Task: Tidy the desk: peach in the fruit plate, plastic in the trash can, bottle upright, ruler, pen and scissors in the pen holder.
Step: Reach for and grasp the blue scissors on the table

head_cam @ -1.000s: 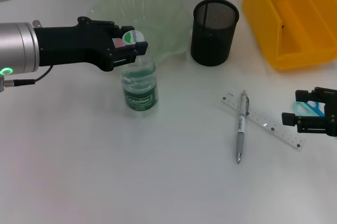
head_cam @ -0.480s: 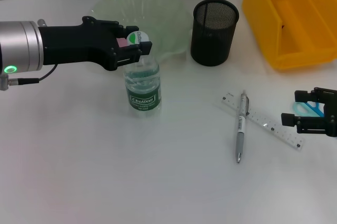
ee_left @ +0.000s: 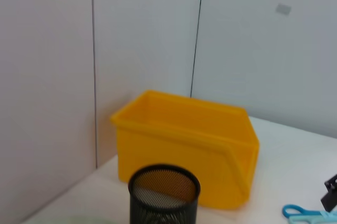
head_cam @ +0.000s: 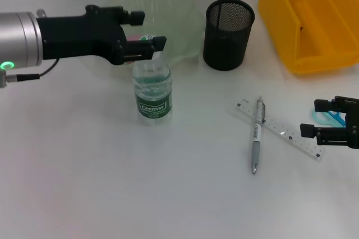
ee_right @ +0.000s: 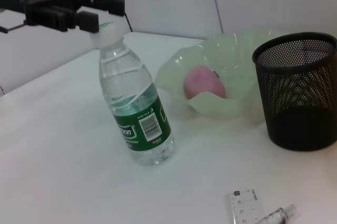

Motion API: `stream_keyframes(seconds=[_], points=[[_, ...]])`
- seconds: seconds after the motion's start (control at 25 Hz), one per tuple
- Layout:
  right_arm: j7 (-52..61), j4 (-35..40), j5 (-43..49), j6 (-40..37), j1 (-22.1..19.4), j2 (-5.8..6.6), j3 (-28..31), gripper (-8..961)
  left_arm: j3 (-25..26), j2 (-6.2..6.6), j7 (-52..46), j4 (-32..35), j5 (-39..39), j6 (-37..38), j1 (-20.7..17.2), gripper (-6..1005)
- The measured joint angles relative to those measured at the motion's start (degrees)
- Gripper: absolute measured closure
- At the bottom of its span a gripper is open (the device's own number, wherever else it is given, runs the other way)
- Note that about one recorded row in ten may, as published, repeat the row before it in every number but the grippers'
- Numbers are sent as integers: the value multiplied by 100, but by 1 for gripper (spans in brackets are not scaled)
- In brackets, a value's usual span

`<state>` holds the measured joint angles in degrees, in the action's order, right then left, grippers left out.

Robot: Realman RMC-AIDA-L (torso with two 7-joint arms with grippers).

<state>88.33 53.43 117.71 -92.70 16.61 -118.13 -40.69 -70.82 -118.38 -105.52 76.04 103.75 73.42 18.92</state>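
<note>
Since a second ago the left end effector (head_cam: 150, 32) has spread its fingers off the bottle's cap and lifted slightly, and the bottle (head_cam: 151, 90) still stands upright on the bench (head_cam: 84, 183). The left end effector now hovers open just above and around the white cap, apparently no longer gripping it; the right wrist view shows the cap free beneath the fingers. Behind the bottle, the peach (ee_right: 204, 82) lies in the pale green fruit plate (head_cam: 185, 20). Beside the plate stands the black mesh pen holder (head_cam: 229, 34), and farther right the yellow bin (head_cam: 314, 20).

The right end effector (head_cam: 336, 121), fingers apart, waits near the bench's right edge, just over the blue scissors (head_cam: 328, 116). The pen (head_cam: 257, 133) lies across the ruler (head_cam: 280, 128), well apart from the holder.

Judgement: the bottle step looks done. Next comes the stationery, likely the scissors, which calls for a low pinch on a flat object and a clean drop into the holder's mouth.
</note>
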Motion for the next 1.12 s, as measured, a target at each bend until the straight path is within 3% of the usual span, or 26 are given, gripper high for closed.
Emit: stream_keyframes(seconds=[0.04, 0.16, 0.24, 0.32, 0.48, 0.56, 0.6, 0.64, 0.68, 0.76, 0.96, 1.04, 1.12], points=[[1, 0, 0, -2, 0, 0, 8, 181, 22, 0, 2, 75, -1, 2, -6, 291], [116, 39, -4, -4, 0, 0, 21, 183, 68, -1, 3, 222, -4, 7, -36, 211], [276, 123, -20, -10, 2, 2, 25, 184, 104, -18, 118, 738, -395, 20, -342, 157], [460, 257, -29, -20, 6, 8, 27, 185, 52, -21, 255, 876, -657, 39, -474, 157], [1034, 806, -18, -97, 29, 22, 26, 188, -495, -24, 1622, 754, -1974, 423, -1078, 158], [1436, 1226, -7, -239, 40, 37, 26, 189, -775, -24, 2269, 437, -2353, 709, -1254, 158], [1665, 1459, 7, -332, 47, 45, 19, 190, -1054, -26, 2905, -128, -2502, 1029, -1301, 158], [1919, 1702, 36, -405, 69, 59, 11, 190, -1054, -26, 2905, -128, -2502, 1029, -1301, 158], [2232, 2021, 148, -495, 107, 82, -5, 191, -1243, -37, 3248, -800, -2540, 1216, -1227, 158], [2920, 2583, 563, -686, 254, 143, -51, 192, -1325, -44, 3367, -1180, -2567, 1246, -1136, 158], [5330, 3645, 3174, -1466, 1122, 302, -410, 195, -1472, -47, 3973, -2581, -2694, 1287, -682, 157], [5737, 3747, 3818, -1766, 1397, 243, -552, 197, -1474, -51, 4063, -2933, -2706, 1298, -513, 158], [5799, 3777, 4221, -1868, 1545, 48, -869, 198, -1477, -54, 4073, -3119, -2709, 1297, -392, 158]])
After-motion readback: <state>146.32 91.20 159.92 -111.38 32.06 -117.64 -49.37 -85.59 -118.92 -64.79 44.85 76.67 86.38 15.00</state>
